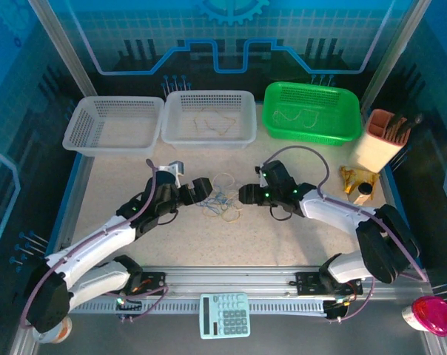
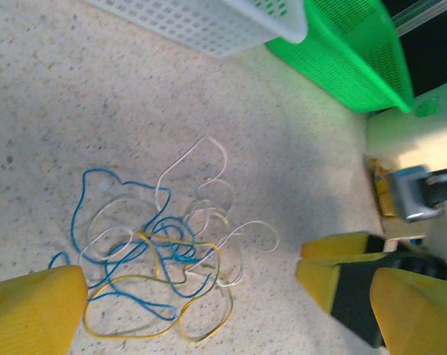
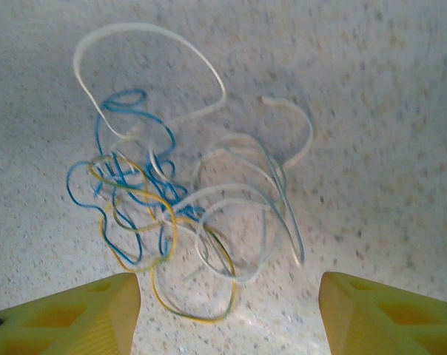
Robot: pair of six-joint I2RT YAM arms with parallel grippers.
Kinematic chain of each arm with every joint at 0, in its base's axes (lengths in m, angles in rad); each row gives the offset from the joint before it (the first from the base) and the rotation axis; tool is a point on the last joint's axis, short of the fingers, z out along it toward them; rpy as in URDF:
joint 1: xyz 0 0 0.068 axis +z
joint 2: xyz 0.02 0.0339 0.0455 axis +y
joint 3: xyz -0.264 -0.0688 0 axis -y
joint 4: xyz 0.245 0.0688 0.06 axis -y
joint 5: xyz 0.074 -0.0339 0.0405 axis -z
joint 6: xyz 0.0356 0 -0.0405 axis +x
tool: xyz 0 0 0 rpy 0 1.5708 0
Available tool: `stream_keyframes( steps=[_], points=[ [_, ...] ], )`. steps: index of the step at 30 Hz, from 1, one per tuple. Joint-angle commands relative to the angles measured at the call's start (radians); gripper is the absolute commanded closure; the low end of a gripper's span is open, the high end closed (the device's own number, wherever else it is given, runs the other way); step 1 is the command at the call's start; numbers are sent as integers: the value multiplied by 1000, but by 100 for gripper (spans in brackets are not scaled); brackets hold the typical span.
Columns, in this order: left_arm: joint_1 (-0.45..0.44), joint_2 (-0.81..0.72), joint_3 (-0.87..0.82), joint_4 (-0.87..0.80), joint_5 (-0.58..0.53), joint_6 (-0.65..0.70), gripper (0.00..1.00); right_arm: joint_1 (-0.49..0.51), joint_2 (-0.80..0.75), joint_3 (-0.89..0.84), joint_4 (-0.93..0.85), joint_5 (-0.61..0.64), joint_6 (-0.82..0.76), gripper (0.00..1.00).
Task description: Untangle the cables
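Cables (image 1: 223,198) tangled at frame centre; left gripper (image 1: 207,189) fingers wide, right gripper (image 1: 245,194) fingers apart, both holding nothing.

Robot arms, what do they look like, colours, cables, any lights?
Both the left arm and right arm have white shells on the long links and bulky black joints. A thick purple cable loops along each. Small green lights glow near the wrists. The fingers are blocky yellow wedges with recessed pockets.
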Motion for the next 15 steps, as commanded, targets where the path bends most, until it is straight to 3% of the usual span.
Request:
stream_keyframes(
  steps=[1, 10, 15],
  points=[
    [12, 15, 26, -33, -17, -1, 1, 7, 52, 101, -42, 34, -123, 35],
    [35, 39, 41, -33, 15, -13, 1, -6, 275, 279, -28, -99, -233, 50],
    [39, 28, 40, -36, 20, -18, 1, -8, 371, 334, -33, -93, -234, 55]
  ],
)
